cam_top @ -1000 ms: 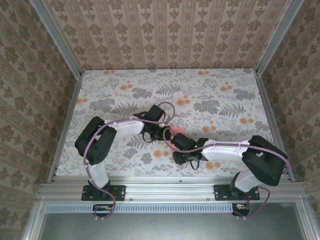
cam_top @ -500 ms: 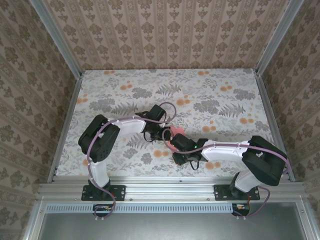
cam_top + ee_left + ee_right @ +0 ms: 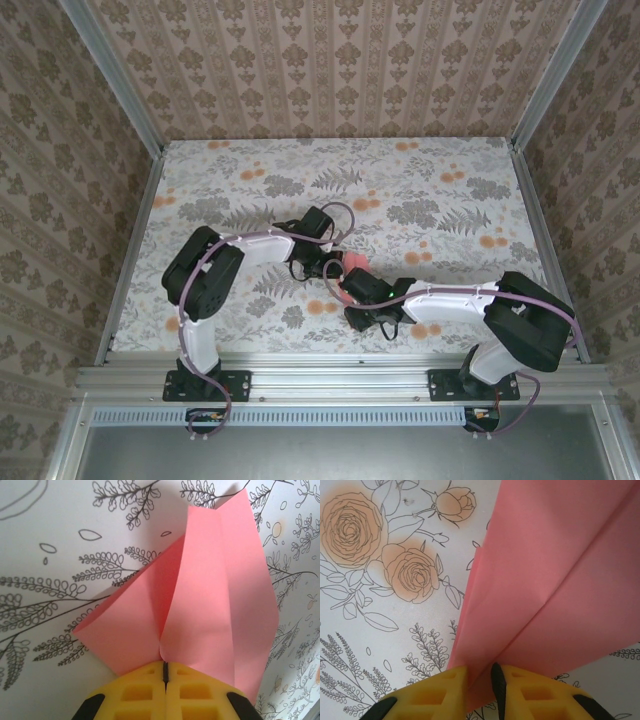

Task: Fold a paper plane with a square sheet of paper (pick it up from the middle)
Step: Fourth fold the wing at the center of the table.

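From the overhead view, the left arm [image 3: 205, 275] bends in from the table's near-left side, and the left pincer [image 3: 325, 262] meets the pink paper [image 3: 353, 261] near the middle of the flowered table [image 3: 450, 190]. In the left wrist view, this left pincer [image 3: 164, 672] is clenched. Its yellow fingers [image 3: 140, 692] are pressed together, with only a thin dark seam between them, and they pinch the near edge of the pink paper [image 3: 210, 605]. The paper fans away from the grip in folded flaps, with creases running out from the pinched spot. A narrow tip points toward the far side, above the leaf prints.

Just to the right of the paper in the overhead view, the right pincer [image 3: 347, 277] comes in from the near-right on its white arm [image 3: 450, 300]. In the right wrist view, the right pincer [image 3: 480, 680] is at a corner of the pink paper [image 3: 555, 570] but does not grip it; its yellow fingers [image 3: 440, 697] stand slightly apart over the paper. From there the sheet widens up and to the right, with one long crease, beside two orange roses [image 3: 410, 572] printed on the cloth.
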`<state>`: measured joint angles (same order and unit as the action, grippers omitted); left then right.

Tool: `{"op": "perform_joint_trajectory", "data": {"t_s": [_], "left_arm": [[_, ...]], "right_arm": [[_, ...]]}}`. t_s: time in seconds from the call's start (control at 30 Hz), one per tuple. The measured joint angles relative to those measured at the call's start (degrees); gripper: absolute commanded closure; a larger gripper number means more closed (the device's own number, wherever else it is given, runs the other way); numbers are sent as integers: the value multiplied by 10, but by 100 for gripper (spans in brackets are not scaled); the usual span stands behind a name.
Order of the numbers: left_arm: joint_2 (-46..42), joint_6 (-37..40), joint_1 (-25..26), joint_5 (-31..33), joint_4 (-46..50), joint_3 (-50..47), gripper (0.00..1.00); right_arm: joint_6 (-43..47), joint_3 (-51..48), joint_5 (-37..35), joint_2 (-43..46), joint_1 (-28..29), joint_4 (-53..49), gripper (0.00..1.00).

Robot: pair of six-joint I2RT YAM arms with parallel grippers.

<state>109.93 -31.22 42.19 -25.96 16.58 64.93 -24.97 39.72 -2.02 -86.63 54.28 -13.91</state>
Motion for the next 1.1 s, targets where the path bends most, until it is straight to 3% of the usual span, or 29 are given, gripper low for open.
{"op": "perform_joint_trajectory", "data": {"t_s": [0.37,0.53,0.8,1.1], "left_arm": [[10,9,-2,-11,-3,8,100],[10,19,-3,-12,-3,7,100],[10,30,-3,-13,-4,7,100],[10,30,-3,-14,-8,5,100]], "right_arm": [[11,-1,-2,2,3,2,72],[10,-16,1,42,1,-11,70],[-23,-62,99,162,-83,49,74],[-70,-63,193,73,-119,139,81]]}}
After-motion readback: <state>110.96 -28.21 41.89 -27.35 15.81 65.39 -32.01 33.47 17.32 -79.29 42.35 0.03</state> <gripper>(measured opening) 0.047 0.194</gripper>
